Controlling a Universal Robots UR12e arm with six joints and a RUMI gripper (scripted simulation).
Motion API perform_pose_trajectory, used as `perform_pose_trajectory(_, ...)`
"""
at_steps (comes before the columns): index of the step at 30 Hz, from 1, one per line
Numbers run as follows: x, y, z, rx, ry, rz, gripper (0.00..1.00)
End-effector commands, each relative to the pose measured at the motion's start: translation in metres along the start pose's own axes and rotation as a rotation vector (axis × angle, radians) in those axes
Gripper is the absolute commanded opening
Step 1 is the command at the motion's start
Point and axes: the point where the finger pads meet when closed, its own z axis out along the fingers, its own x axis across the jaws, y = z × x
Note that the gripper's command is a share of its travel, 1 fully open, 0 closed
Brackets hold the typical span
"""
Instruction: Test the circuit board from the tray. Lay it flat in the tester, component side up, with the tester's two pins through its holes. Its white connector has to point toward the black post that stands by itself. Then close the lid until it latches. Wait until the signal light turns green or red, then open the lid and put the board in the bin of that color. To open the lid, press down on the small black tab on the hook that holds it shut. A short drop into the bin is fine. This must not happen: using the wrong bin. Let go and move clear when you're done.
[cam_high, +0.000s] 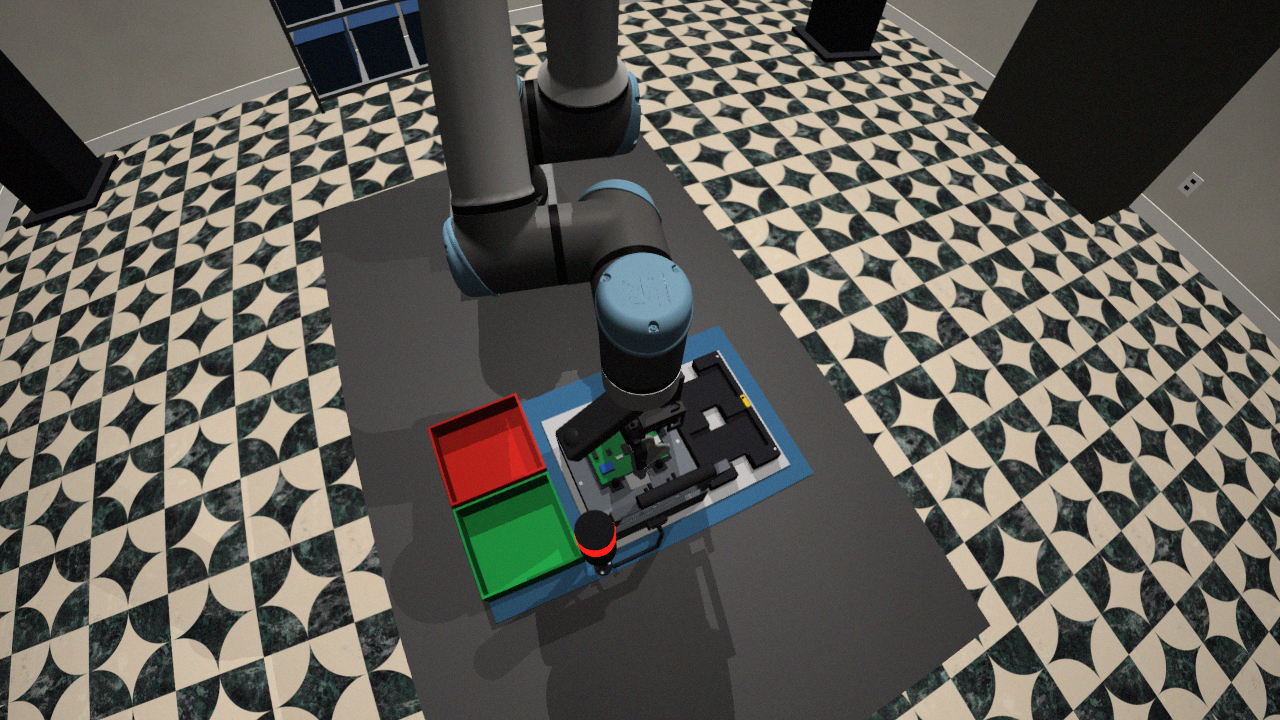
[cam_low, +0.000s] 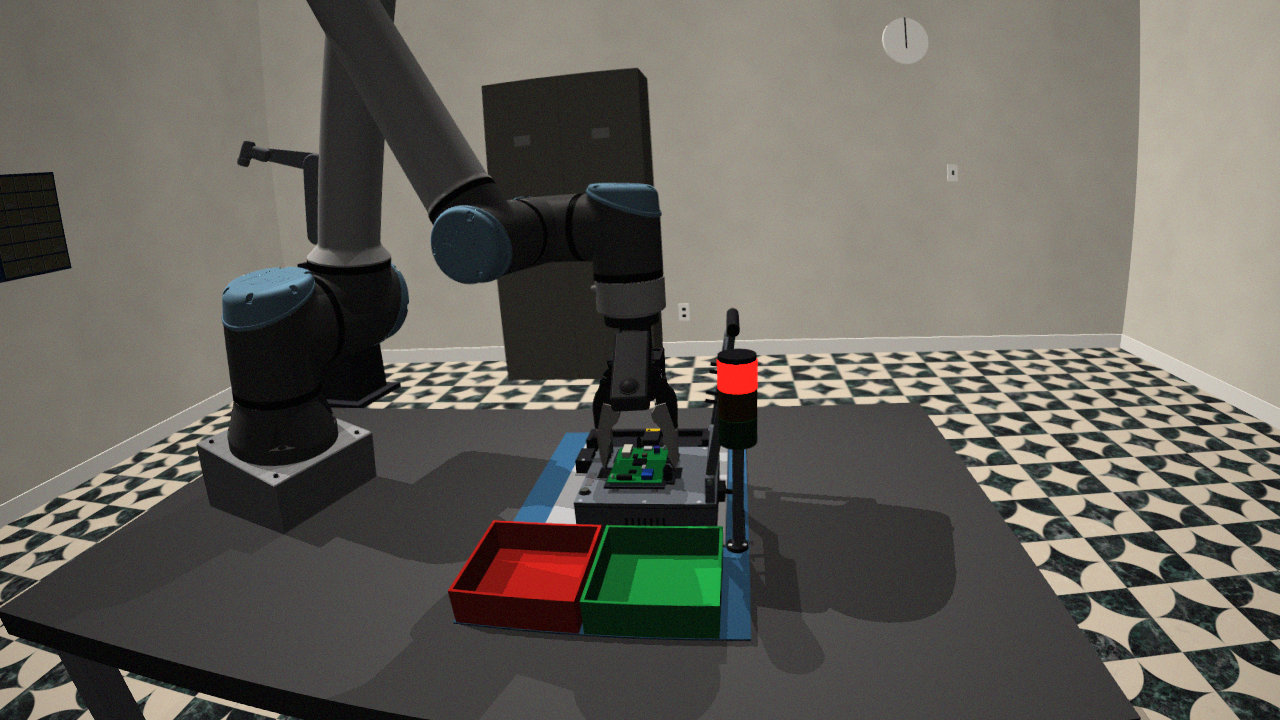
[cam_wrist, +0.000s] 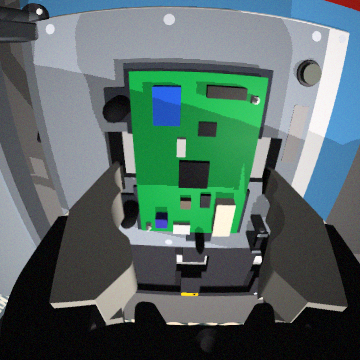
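Board in tester, lid up, top light segment red

Circuit board (cam_high: 611, 465) (cam_low: 637, 473) (cam_wrist: 195, 150) lies flat in the tester (cam_high: 680, 465) (cam_low: 702, 465) (cam_wrist: 100, 50), component side up. Small metallic tips show at two diagonally opposite corners of the board. White connector (cam_wrist: 224, 220) sits at the board's end nearest the black tray (cam_high: 733, 438) (cam_low: 693, 436) (cam_wrist: 150, 265).

Gripper (cam_high: 646, 454) (cam_low: 638, 461) (cam_wrist: 193, 166) points down over the tester. Jaws stand partly open, one on each side of the board, nothing gripped between them. In the wrist view a gap shows between each finger and the board's edges.

Lid (cam_high: 637, 514) (cam_low: 713, 438) stands upright along the tester's side nearest the signal light (cam_high: 595, 534) (cam_low: 736, 398); its latch is not engaged. Light stands beside the tester, top segment glowing red, lower segments dark.

Red bin (cam_high: 487, 452) (cam_low: 528, 573) and green bin (cam_high: 519, 537) (cam_low: 648, 582) sit side by side just beyond the tester's end opposite the tray. Green bin is the one nearer the light. Neither holds a board. Blue mat (cam_high: 796, 465) (cam_low: 735, 608) (cam_wrist: 330, 195) shows around the tester.
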Motion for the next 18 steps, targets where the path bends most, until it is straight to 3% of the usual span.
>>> perform_pose_trajectory(1,-0.0014,0.0014,-0.0005,0.001,-0.002,-0.002,0.59)
perform_pose_trajectory(18,-0.0035,0.0007,-0.0079,0.002,-0.006,-0.002,0.59)
